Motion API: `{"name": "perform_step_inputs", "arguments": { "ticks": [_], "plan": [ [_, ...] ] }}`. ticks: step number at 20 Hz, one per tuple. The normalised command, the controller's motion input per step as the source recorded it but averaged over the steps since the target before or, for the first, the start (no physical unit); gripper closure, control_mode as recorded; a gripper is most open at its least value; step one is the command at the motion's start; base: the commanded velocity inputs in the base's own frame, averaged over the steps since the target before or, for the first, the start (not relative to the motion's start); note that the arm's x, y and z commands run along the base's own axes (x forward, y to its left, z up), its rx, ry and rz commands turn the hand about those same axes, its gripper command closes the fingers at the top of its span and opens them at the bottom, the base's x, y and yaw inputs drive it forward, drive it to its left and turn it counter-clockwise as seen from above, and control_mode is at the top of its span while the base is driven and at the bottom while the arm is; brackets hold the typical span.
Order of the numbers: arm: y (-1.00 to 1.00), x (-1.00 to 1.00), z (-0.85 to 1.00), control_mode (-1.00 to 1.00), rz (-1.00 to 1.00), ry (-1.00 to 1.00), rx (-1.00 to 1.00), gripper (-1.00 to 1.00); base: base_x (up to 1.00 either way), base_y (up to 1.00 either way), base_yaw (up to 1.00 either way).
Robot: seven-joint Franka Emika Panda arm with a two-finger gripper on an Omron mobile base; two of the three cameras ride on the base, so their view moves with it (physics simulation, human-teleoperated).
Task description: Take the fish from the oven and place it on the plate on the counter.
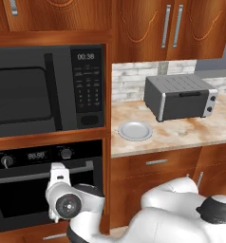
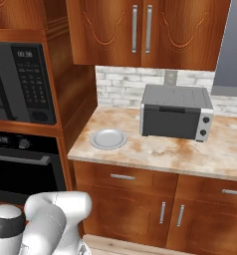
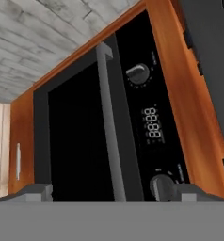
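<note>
Oven [image 1: 43, 185] door closed, display "88:88", fish not visible behind dark glass; gripper [image 3: 111, 190] faces bar handle [image 3: 108, 122], finger spread cannot be judged; plate [image 1: 135, 130] near counter [image 1: 181, 135] front-left corner; microwave [image 1: 48, 90] reads "00:38".

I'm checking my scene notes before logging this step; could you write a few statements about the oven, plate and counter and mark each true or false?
1. The large black built-in oven has its glass door closed. True.
2. The small round pale grey plate holds a fish. False: it is bare.
3. The plate lies on the beige marbled counter, left of the grey boxy toaster oven. True.
4. The black microwave sits below the oven. False: it sits above.
</note>
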Motion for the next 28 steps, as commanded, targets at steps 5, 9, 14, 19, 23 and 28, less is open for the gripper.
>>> {"name": "perform_step_inputs", "arguments": {
  "ticks": [5, 9, 14, 19, 23, 28],
  "plan": [
    [0.03, 0.29, -0.15, -1.0, 0.0, 0.02, -0.05, -1.0, 0.0, 0.0, 0.0],
    [0.23, 0.06, 0.06, -1.0, -0.03, 0.0, -0.15, -1.0, 0.0, 0.0, 0.0],
    [0.12, -0.12, 0.07, -1.0, 0.0, 0.0, -0.24, -1.0, 0.0, 0.0, 0.0],
    [0.0, 0.01, -0.15, -1.0, -0.01, 0.0, -0.15, -1.0, 0.0, 0.0, 0.0],
    [0.0, 0.28, -0.13, -1.0, 0.0, -0.06, -0.08, -1.0, 0.0, 0.0, 0.0],
    [0.0, 0.32, -0.26, -1.0, 0.0, -0.09, -0.01, -1.0, 0.0, 0.0, 0.0]
  ]
}}
